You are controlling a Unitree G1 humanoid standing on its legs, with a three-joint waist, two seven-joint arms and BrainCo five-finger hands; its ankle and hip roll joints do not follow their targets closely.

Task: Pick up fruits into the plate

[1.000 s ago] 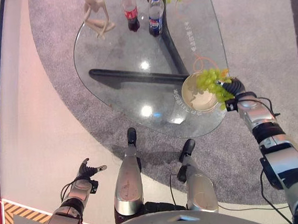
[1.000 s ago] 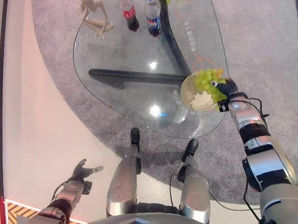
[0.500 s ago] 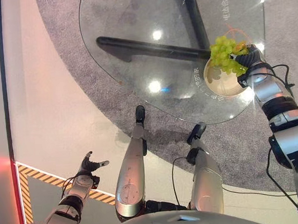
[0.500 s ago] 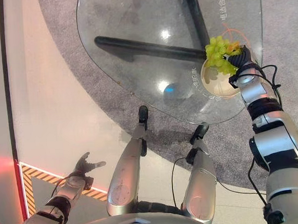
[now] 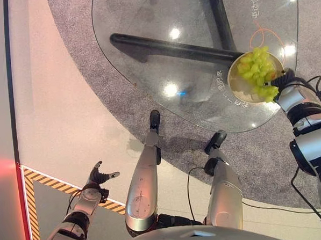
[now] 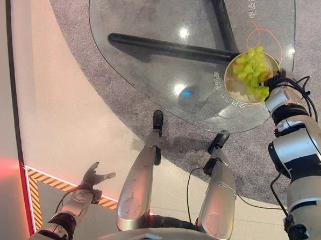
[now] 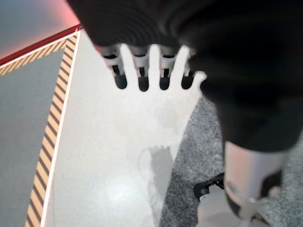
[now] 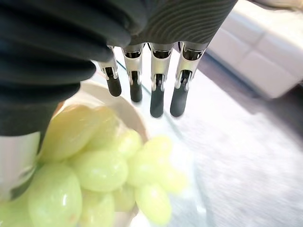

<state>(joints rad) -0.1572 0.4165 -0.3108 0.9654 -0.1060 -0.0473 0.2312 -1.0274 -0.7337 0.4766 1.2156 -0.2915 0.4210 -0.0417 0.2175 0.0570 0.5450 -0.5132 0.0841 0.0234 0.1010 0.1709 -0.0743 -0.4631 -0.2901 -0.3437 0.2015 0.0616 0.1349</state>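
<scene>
A bunch of green grapes (image 5: pixel 256 69) lies in the cream plate (image 5: pixel 236 92) near the right edge of the glass table (image 5: pixel 155 18). My right hand (image 5: pixel 284 81) is at the plate's right rim, right beside the bunch. In the right wrist view its fingers (image 8: pixel 158 92) reach out straight over the plate's rim (image 8: pixel 137 120), with the grapes (image 8: pixel 94 165) just under the palm and the thumb next to them. My left hand (image 5: pixel 95 179) hangs low at the left over the floor, and its fingers (image 7: pixel 142 71) are spread straight.
A dark table leg (image 5: pixel 167 44) runs under the glass. An orange ring (image 5: pixel 263 34) is marked on the table behind the plate. Grey carpet (image 5: pixel 83 75) surrounds the table. Yellow-black tape (image 5: pixel 48 179) crosses the floor at lower left. A white sofa (image 8: pixel 265 52) stands beyond the table.
The view has shifted. My right hand has brought the grapes from above the plate's rim down into the plate. The left hand has moved a little way at about the same height.
</scene>
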